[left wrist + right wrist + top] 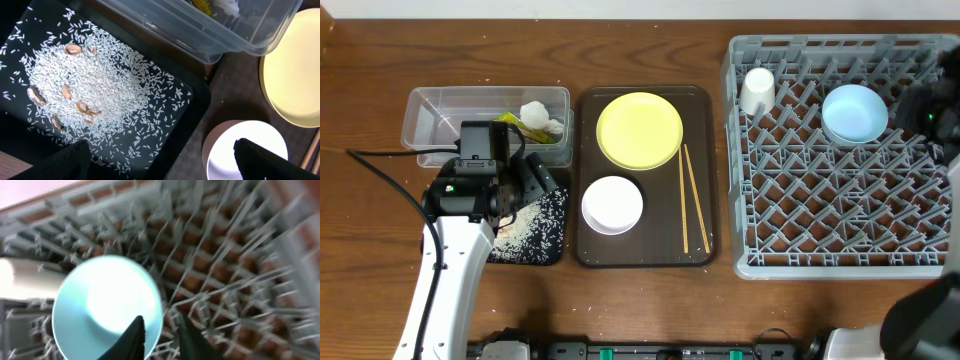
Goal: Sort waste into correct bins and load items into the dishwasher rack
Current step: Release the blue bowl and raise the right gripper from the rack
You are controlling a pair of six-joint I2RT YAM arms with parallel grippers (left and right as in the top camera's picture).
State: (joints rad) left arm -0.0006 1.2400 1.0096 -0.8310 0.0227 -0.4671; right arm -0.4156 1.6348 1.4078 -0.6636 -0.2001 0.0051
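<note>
The clear tub [440, 120] holds the crumpled tissue [542, 120] and the yellow-green wrapper [512, 122]. The black tray [552, 245] holds rice crumbs [90, 85] and some brown bits. My left gripper [525, 178] is open and empty above the tray's near edge [165, 162]. The yellow plate [639, 130], white bowl [612, 204] and chopsticks [692, 200] lie on the brown serving tray. The grey rack [840, 200] holds the white cup [757, 90] and blue bowl [854, 112]. My right gripper [918, 105] hovers over the bowl's rim [162, 337], fingers slightly apart, holding nothing; that view is blurred.
The brown serving tray [645, 255] sits between the bins and the rack. The tub's corner [210, 30] is clear of the black tray. A black cable [390, 175] trails across the table at the left. The white cup also shows in the right wrist view [25, 277].
</note>
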